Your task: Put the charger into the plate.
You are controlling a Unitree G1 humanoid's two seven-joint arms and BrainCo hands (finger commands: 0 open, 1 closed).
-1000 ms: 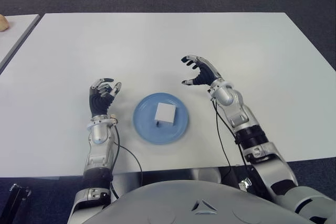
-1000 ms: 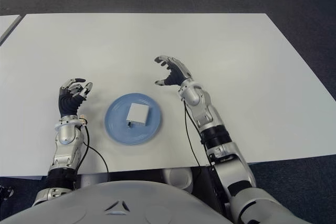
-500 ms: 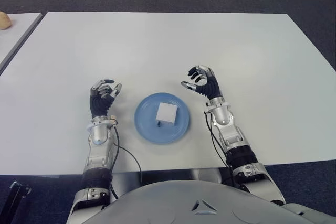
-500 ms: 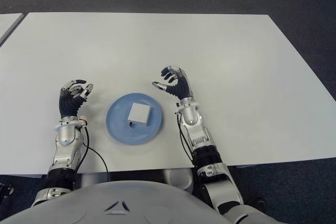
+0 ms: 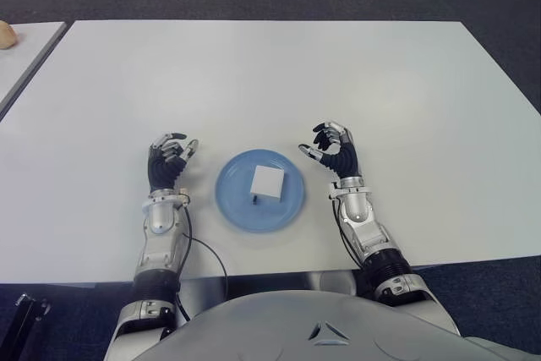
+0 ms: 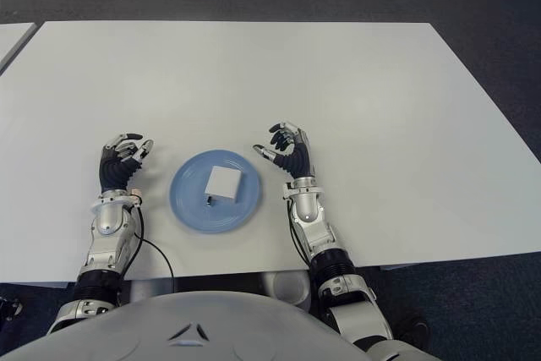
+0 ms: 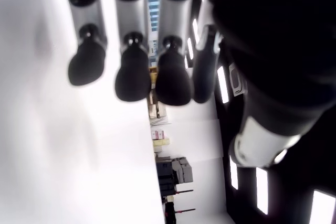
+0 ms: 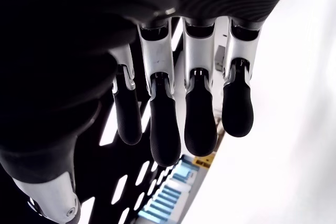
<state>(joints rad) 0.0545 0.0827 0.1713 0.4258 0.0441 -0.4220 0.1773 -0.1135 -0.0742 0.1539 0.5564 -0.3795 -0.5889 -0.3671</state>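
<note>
A white square charger (image 5: 267, 181) lies in the middle of the round blue plate (image 5: 233, 205), near the white table's front edge. My right hand (image 5: 333, 150) is raised just right of the plate, fingers (image 8: 200, 121) loosely curled with nothing in them. My left hand (image 5: 167, 160) stands upright to the left of the plate, fingers (image 7: 132, 74) relaxed and holding nothing. Neither hand touches the plate or the charger.
The white table (image 5: 270, 73) stretches far beyond the plate. A second table edge (image 5: 21, 44) with a small tan object (image 5: 7, 35) shows at the far left. Dark carpet lies behind.
My right hand has drawn back from beyond the plate's far right toward the front edge, turning upright beside the plate. The left hand and the charger have hardly moved.
</note>
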